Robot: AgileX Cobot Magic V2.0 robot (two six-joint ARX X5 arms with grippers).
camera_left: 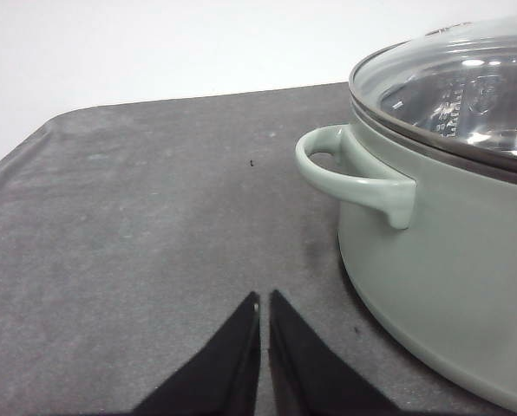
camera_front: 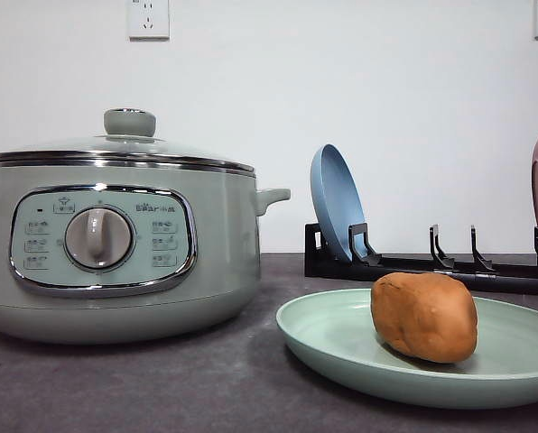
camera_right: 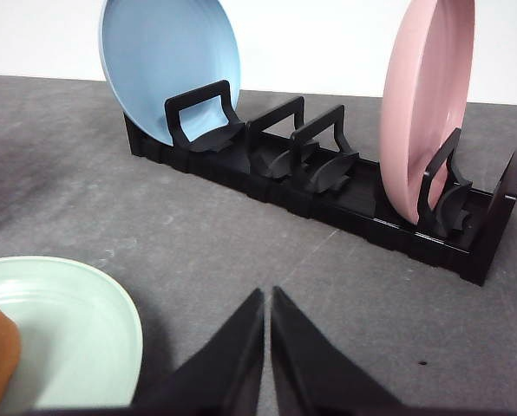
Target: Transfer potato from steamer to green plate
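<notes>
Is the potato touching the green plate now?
Touching. In the front view the potato rests on the green plate, with no gap under it.

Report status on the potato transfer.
Both grippers, left and right, shut, empty. Potato on green plate. Steamer lidded. No obstruction.

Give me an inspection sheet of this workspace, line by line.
Surface: dark grey table, lightly specked.
Job's things: potato lies on the green plate; steamer stands to the plate's left, glass lid on.
Clutter: black dish rack holding a blue plate and a pink plate upright.
Grippers: left tool shut, near the steamer's handle; right tool shut, beside the green plate.
Cables: nothing seen.
Surroundings: white wall with wall sockets.
</notes>
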